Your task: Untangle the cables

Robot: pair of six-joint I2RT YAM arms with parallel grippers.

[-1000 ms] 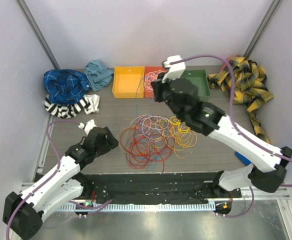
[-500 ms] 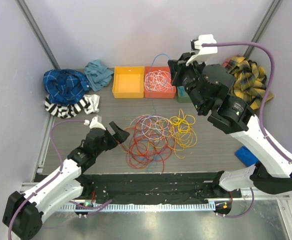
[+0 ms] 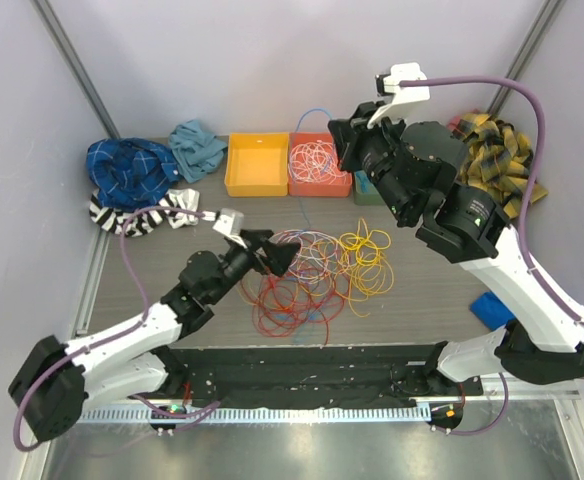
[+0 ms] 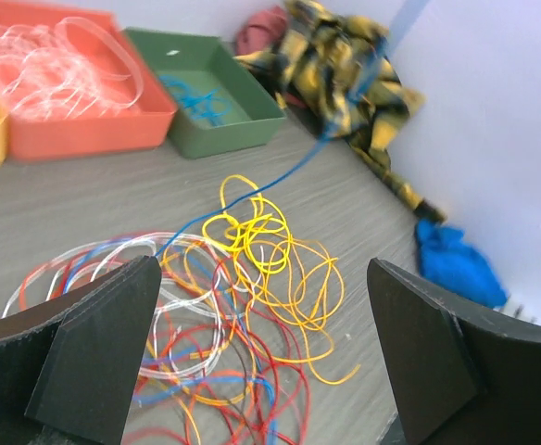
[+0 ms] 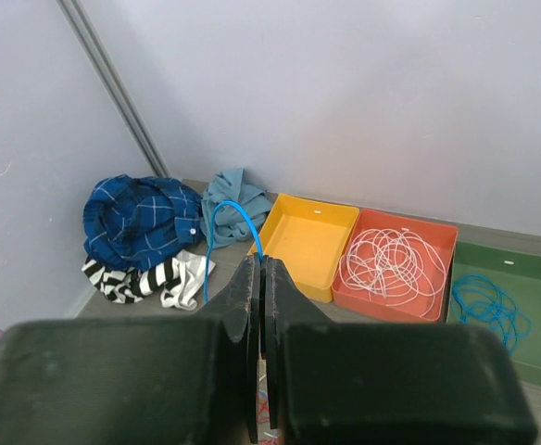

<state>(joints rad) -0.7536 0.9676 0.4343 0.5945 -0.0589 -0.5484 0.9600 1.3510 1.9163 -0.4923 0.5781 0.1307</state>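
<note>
the right claw [image 5: 259, 271] is seen raised above the far trays, its two fingers pressed together and clamped on a blue cable [image 5: 226, 208]. from the pinch, the cable arches up and over to the left in the right wrist view. in the left wrist view the same cable is seen as a taut blue line running from the tangle of cables [image 3: 307, 272] on the bench [image 3: 422, 300] toward the upper right, out of frame. the tangle lies in the middle of the bench, between the two arms. red loops [image 3: 272, 292] are spread at its near left, pale loops [image 3: 307, 245] at its centre, and yellow loops [image 4: 272, 248] at its right side. the left claw [image 4: 261, 345] is held well above the left part of the tangle, its fingers wide apart with nothing between them. along the far edge three trays are set side by side: a yellow tray [image 3: 257, 160], an orange tray [image 3: 319, 190] in which white cables [image 3: 316, 158] are coiled, and a green tray [image 5: 530, 258] in which a loose blue coil [image 5: 486, 306] lies. a blue checked cloth [image 3: 130, 170], a teal cloth [image 3: 198, 148] and a black-and-white striped cloth [image 3: 137, 216] are piled at the far left corner. a yellow plaid cloth [image 3: 494, 160] is heaped at the far right, and a small blue object [image 3: 492, 312] lies on the bench near the right arm.
</note>
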